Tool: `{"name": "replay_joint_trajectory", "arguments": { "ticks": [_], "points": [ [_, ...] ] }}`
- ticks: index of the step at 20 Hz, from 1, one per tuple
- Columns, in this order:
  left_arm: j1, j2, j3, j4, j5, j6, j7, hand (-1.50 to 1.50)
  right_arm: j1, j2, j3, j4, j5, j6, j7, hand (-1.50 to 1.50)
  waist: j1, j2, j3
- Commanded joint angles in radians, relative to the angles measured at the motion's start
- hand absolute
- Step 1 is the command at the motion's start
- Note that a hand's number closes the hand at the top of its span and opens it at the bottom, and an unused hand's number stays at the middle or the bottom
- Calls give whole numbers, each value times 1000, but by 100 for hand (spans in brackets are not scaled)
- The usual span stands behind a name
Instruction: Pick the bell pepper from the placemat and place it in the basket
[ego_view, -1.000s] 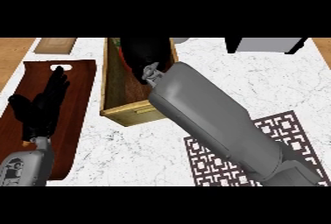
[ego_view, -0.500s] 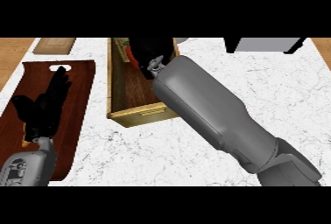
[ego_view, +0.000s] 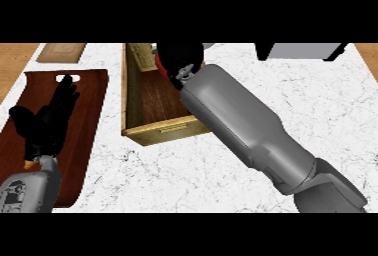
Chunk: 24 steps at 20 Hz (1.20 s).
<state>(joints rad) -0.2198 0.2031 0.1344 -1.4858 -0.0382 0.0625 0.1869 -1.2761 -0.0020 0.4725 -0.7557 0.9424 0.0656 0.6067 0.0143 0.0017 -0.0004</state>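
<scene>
While our right robot hand (ego_view: 181, 56) hangs over the basket's (ego_view: 166, 131) far end, bell pepper (ego_view: 157, 61) showing red beside it, we cannot tell its grasp; placing, we judge. Next: release and withdraw.

I read the counter (ego_view: 148, 180) as white marble with grey veins, smooth and faintly glossy. The basket (ego_view: 166, 131) at twelve o'clock is pale wood outside and darker brown wood inside. At nine o'clock the board (ego_view: 92, 115) is polished reddish-brown wood. The right forearm (ego_view: 236, 115) looks smooth, matt grey, and the left hand (ego_view: 48, 120) matt black.
</scene>
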Motion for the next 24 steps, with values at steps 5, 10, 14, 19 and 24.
{"name": "replay_joint_trajectory", "arguments": {
  "ticks": [5, 10, 14, 19, 24],
  "points": [
    [-20, 5, 8, 8, -3, -5, -11, 0, 25, 2, 17, 13, -17, 22, -19, 150, 0, 0, 0],
    [49, -32, -22, -34, -27, 19, -11, 0, 13, 2, -38, 32, -4, 96, -29, 150, -5, -2, 0],
    [-2, -53, -24, 46, -34, 32, -41, 0, 11, 2, -11, 68, -50, 53, -33, 150, 2, 1, 0],
    [6, -23, -8, -13, -14, 6, -2, 0, 35, 2, -20, 90, -90, 98, 25, 150, 4, 0, 0],
    [60, 0, 14, -29, 11, -31, -23, 0, 87, 2, -2, 28, -116, 124, 151, 150, 1, -2, 0]
  ]
}}
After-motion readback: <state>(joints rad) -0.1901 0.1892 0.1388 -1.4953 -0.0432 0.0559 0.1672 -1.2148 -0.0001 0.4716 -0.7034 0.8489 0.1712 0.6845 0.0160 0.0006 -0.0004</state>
